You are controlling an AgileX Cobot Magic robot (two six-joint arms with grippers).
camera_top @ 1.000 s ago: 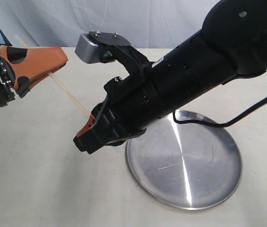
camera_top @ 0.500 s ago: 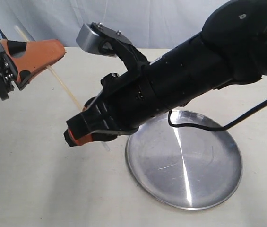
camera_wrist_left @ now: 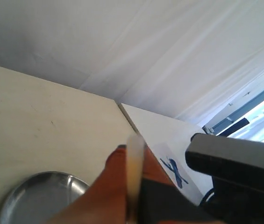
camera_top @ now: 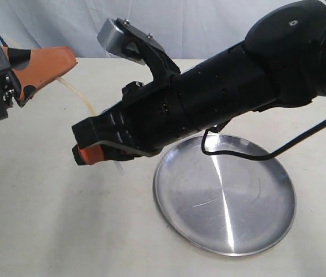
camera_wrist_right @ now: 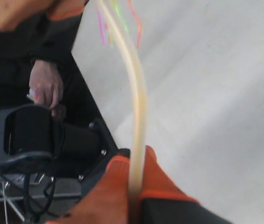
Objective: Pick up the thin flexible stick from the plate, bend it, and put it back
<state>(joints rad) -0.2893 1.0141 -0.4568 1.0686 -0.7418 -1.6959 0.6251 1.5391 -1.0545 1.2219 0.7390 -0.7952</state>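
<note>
Right gripper (camera_top: 86, 154) nearer left gripper (camera_top: 66, 61), both jaws clamped on the now bowed stick (camera_wrist_right: 140, 93).

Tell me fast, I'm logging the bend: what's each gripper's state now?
Left gripper: shut on the thin flexible stick.
Right gripper: shut on the same stick's other end.

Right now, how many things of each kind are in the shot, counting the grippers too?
stick: 1
plate: 1
grippers: 2, the left gripper and the right gripper, both holding the stick
Total: 4
</note>
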